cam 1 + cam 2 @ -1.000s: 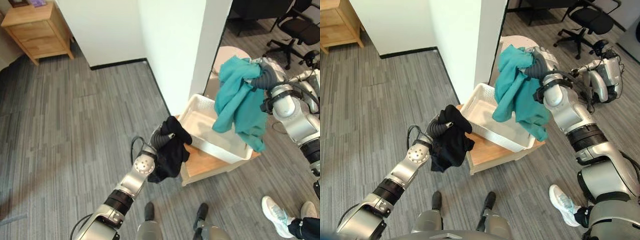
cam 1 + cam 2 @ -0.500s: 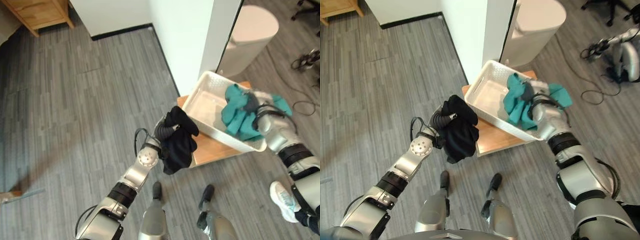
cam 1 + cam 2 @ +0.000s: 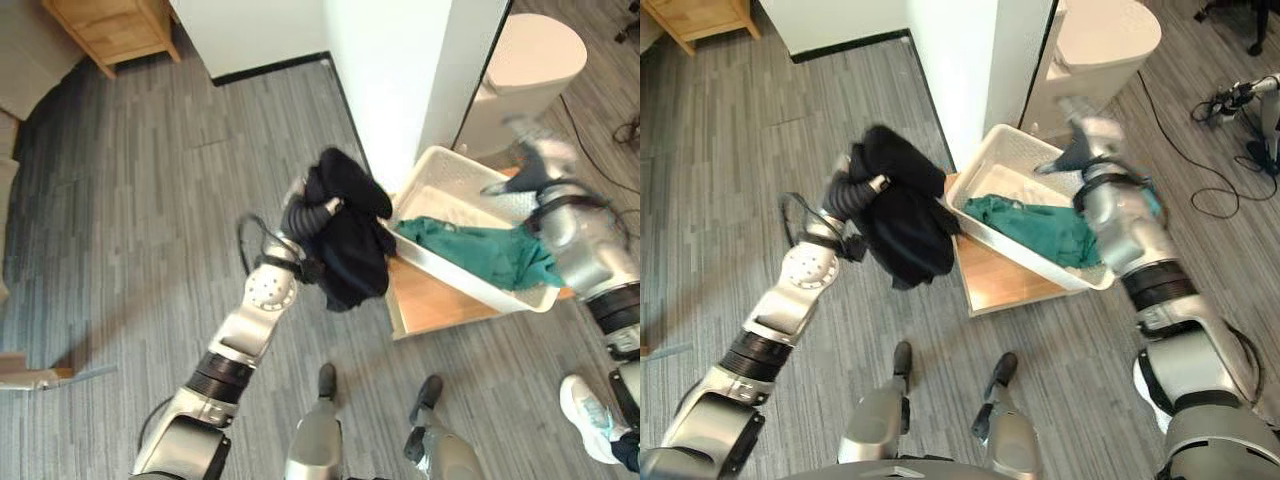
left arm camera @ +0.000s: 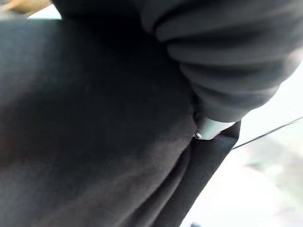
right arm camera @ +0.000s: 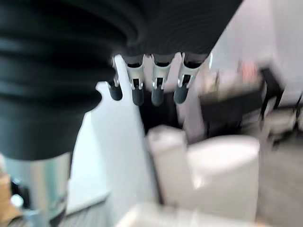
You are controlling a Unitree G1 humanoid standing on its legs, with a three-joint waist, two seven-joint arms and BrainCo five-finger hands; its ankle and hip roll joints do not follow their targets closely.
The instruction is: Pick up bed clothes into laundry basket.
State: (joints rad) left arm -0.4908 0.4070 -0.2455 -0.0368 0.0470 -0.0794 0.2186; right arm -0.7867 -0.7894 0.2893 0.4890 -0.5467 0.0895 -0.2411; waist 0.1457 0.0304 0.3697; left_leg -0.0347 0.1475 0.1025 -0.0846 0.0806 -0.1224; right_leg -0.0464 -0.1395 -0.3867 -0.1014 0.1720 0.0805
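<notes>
We log: crumpled teal garment (image 3: 480, 252) in white basket (image 3: 452, 283); left hand (image 3: 318, 207) clutches bunched black garment (image 3: 348, 235) beside basket; right hand (image 3: 1080, 148) above basket, fingers relaxed.

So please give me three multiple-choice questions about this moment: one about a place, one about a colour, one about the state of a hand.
1. Where does the teal garment lie?
A. in the white basket
B. on the floor
C. in the right hand

2. What colour is the garment that the left hand holds?
A. white
B. black
C. red

3. How is the right hand?
A. shut on cloth
B. open, holding nothing
C. pressed on the floor

Key: 1 A, it lies spread inside the basket; 2 B, the black garment hangs from that hand; 3 B, its fingers are straight and free above the basket.
</notes>
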